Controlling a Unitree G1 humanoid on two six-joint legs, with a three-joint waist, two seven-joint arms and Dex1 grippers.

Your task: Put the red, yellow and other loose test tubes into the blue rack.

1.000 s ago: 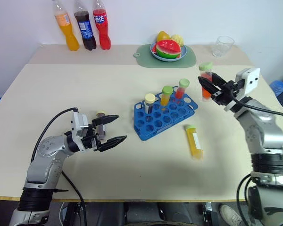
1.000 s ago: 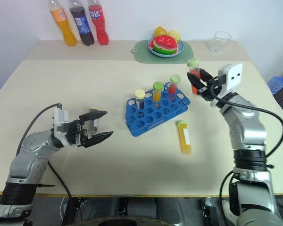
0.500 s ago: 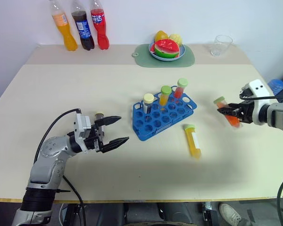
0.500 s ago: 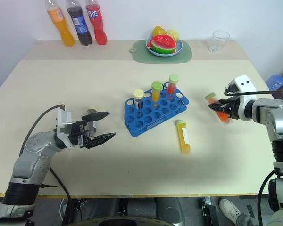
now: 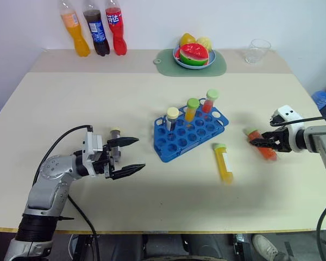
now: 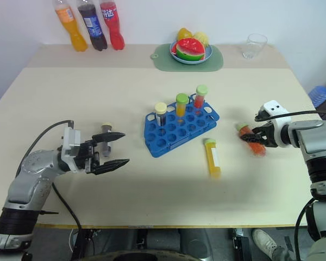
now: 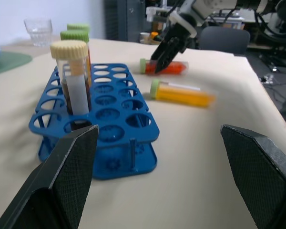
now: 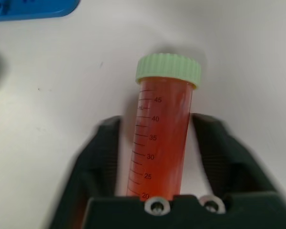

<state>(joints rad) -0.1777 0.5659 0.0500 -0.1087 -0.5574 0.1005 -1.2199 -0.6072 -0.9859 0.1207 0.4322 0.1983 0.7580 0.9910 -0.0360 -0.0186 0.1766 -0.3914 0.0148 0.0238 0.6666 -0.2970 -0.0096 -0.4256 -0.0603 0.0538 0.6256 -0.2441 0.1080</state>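
Three capped tubes already stand along the far row of the blue rack (image 5: 191, 132), mid-table. Three remain loose: a dark tube lies by the left pincer, the yellow tube (image 5: 223, 162) lies just beside the rack's near-right corner, and the red tube (image 5: 260, 143) lies nearer the table's right edge, between the slack, parted fingers of the right pincer (image 5: 259, 142). The left pincer (image 5: 130, 156) hovers spread wide, empty.

bottles (image 5: 94, 30) — far left | fruit plate (image 5: 194, 56) — mat | glass (image 5: 257, 51)
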